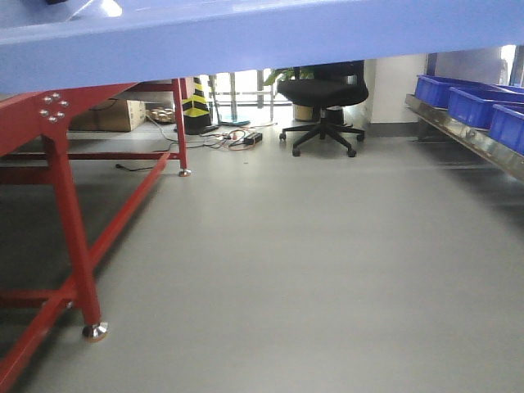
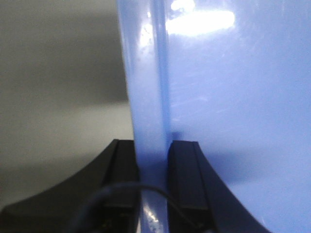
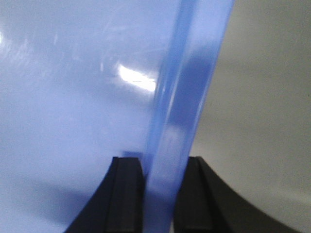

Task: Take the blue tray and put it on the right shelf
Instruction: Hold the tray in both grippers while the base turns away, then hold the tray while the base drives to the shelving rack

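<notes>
The blue tray (image 1: 246, 41) is seen stretched across the top of the front view, held clear of the grey floor. Its rim is clamped between the black fingers of the left gripper (image 2: 153, 148) and, at the other side, of the right gripper (image 3: 159, 164). The right shelf (image 1: 471, 137), loaded with dark blue bins (image 1: 471, 102), is seen at the frame's right edge, the red-framed table (image 1: 70, 213) at lower left.

The blue tray (image 2: 233, 97) looks like smooth, glossy plastic with bright highlights and faint scuffs; the fingers (image 2: 182, 174) on its rim are matt black. The desk (image 1: 70, 205) frame is red-painted metal with shiny steel feet (image 1: 94, 331), the floor (image 1: 311, 270) smooth grey with a dull sheen, the right shelf (image 1: 458, 133) bright metal.
</notes>
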Controlling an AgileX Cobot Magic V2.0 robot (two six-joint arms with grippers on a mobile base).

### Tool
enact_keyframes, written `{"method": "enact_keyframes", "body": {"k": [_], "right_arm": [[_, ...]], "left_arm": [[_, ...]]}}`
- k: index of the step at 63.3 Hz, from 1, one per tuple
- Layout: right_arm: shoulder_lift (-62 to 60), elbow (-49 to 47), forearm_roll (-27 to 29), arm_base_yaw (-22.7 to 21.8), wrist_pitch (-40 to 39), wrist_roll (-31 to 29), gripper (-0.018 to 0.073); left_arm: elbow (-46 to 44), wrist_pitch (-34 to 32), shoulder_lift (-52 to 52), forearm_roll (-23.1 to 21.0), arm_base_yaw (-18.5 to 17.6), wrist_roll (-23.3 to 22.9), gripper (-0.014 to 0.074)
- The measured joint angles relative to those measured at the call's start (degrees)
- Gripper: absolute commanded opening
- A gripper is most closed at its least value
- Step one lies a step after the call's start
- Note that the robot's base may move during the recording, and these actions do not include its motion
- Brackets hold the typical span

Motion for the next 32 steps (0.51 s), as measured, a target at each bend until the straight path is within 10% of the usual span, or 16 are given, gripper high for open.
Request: {"method": "enact_keyframes", "body": {"k": [32], "right_arm": [[0.0,0.0,0.0,0.0,0.0,0.0,0.0056]], "left_arm": [[0.0,0.0,0.0,0.0,0.0,0.0,-0.0048]]}}
